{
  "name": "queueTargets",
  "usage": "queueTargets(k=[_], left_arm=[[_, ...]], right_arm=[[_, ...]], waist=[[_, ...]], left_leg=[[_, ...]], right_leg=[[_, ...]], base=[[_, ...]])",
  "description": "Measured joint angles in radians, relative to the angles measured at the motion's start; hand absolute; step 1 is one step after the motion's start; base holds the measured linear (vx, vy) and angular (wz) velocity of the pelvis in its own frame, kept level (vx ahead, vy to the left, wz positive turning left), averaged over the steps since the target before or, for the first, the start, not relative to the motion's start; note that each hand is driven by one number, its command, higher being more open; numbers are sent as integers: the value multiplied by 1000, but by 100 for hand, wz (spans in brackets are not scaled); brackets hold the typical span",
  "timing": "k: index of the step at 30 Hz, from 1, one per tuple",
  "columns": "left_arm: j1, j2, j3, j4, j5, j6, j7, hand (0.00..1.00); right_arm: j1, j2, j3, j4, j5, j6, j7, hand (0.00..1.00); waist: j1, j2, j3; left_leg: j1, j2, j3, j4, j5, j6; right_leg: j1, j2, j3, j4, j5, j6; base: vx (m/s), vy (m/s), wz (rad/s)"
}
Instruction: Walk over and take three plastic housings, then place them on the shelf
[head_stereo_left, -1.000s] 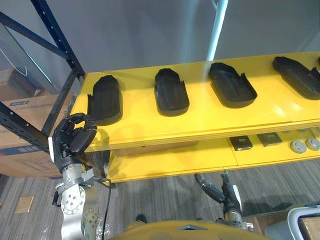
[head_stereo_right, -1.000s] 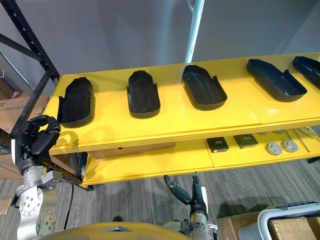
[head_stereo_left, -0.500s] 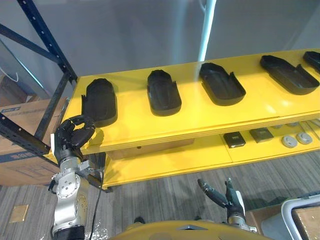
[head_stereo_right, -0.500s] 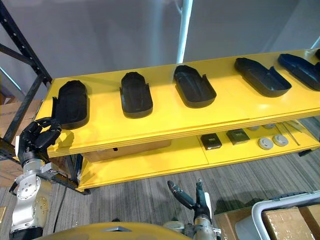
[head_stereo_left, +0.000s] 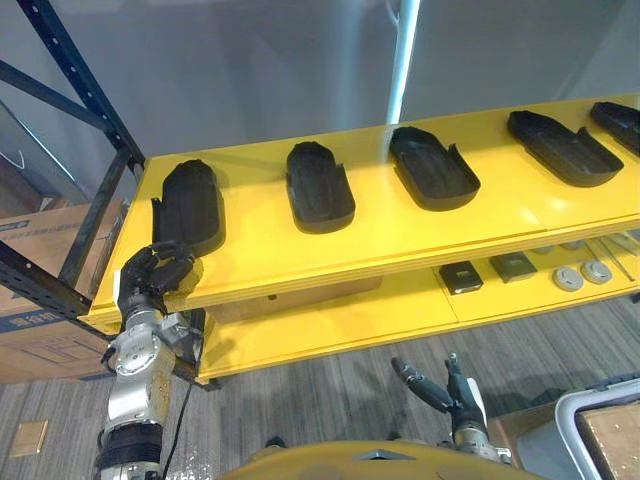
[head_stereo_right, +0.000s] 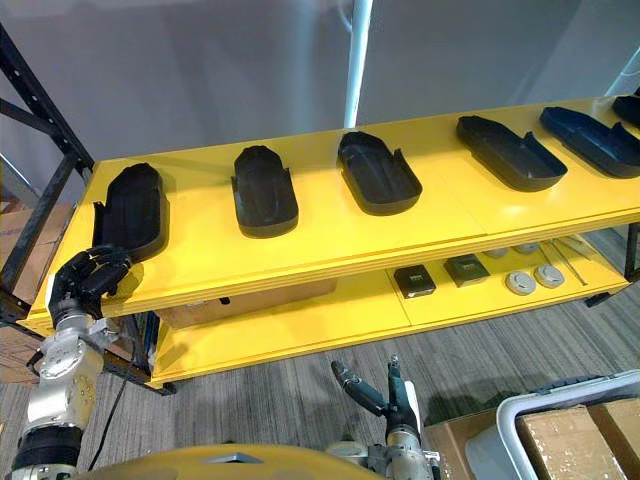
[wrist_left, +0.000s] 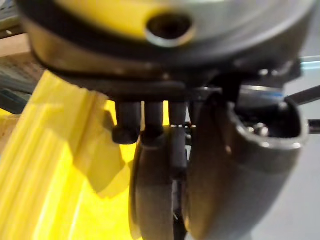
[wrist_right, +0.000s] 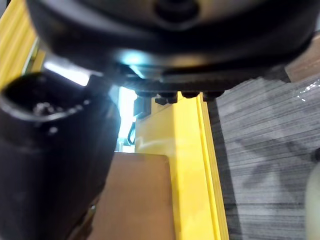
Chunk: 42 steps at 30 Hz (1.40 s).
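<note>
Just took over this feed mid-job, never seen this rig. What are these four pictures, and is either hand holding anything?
This is a two-legged humanoid robot whose arms end in dark fingered hands. The two wide pictures come from a stereo camera on its head, looking down. The two close ones come from a camera on each wrist, so the dark bulk there is the hand itself. Before it stands a yellow shelf bearing a row of black plastic housings, set apart from one another. The left hand is at the shelf's front edge, close to the leftmost housing, fingers curled, holding nothing. The right hand hangs low above the floor, fingers relaxed, empty. Small parts lie on the lower shelf.
</note>
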Motion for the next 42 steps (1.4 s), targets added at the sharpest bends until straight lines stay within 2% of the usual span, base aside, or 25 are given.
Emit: queueTargets(k=[6, 10, 23, 26, 27, 28, 31, 32, 34, 36, 39, 42], left_arm=[[-34, 34, 1, 42, -36, 1, -12, 0], [-81, 52, 1, 70, -43, 5, -14, 0], [-122, 71, 2, 110, -57, 13, -32, 0], [-107, 67, 1, 71, -89, 12, -17, 0], [-74, 53, 2, -2, -109, 11, -4, 100], [-53, 38, 5, -54, -114, 11, 4, 100], [117, -85, 9, -388, -120, -12, -3, 100], [183, -137, 6, -496, -121, -27, -24, 100], [263, -192, 0, -618, -122, -41, -76, 100], [328, -214, -7, -701, -155, -58, -164, 100], [354, -225, -18, -756, -160, -90, -235, 100], [353, -225, -37, -768, -151, -102, -234, 100]], right_arm=[[1, -2, -2, 0, 0, 2, 16, 100], [4, -2, -2, 0, -1, 3, 16, 100], [9, -3, 0, 0, -1, 2, 15, 100], [11, -2, 0, 0, -2, 2, 9, 100], [12, 0, -3, 0, -1, 3, 5, 100], [13, 1, -7, 0, -2, 3, 4, 100], [16, 9, -25, -1, -3, 3, -10, 100], [17, 15, -40, -3, -3, 3, -14, 100], [17, 17, -61, -5, -4, 3, -17, 100], [21, 22, -82, -7, -4, 3, -17, 100], [24, 23, -99, -7, -6, 3, -17, 100], [23, 23, -99, -7, -8, 2, -17, 100]], waist=[[2, -3, 3], [0, -14, 16], [-2, -12, 17], [-1, -12, 18], [0, -14, 18], [0, -13, 18], [4, -12, 22], [6, -6, 26], [8, 6, 33], [10, 19, 41], [25, 28, 39], [26, 28, 38]], left_leg=[[0, 2, 14, 0, -1, -2], [-2, 2, 14, 0, -3, -5], [0, -2, 15, 3, -6, -9], [-1, -2, 13, 1, -5, -8], [-3, -3, 11, 0, -5, -7], [-3, -3, 11, 0, -5, -7], [-7, -7, 1, 1, -6, -7], [-8, -7, -2, 2, -6, -7], [-8, -7, -5, 2, -6, -7], [-8, -7, -18, 0, -5, -7], [-12, -5, -27, 0, -4, -6], [-20, -5, -34, 1, -1, -3]], right_leg=[[-10, -4, -39, 0, 4, -5], [-11, -3, -41, 1, 8, -6], [-10, -3, -43, 2, 9, -5], [-10, -5, -45, 3, 9, -6], [-10, -7, -46, 3, 7, -8], [-11, -6, -48, 3, 7, -8], [-9, -6, -56, 5, 6, -10], [-8, -6, -59, 5, 6, -10], [-5, -6, -65, 4, 5, -11], [4, -5, -77, 2, 3, -13], [5, -2, -87, 1, 0, -16], [3, -3, -95, 0, -1, -18]], base=[[-14, -1, -8], [9, -1, 0], [26, -1, 0], [0, 0, 0], [0, 0, 0], [8, -6, 7], [27, -5, 8], [29, -1, 7], [14, -5, 8], [-7, -12, 16], [-9, -12, 10], [-7, -7, 6]])
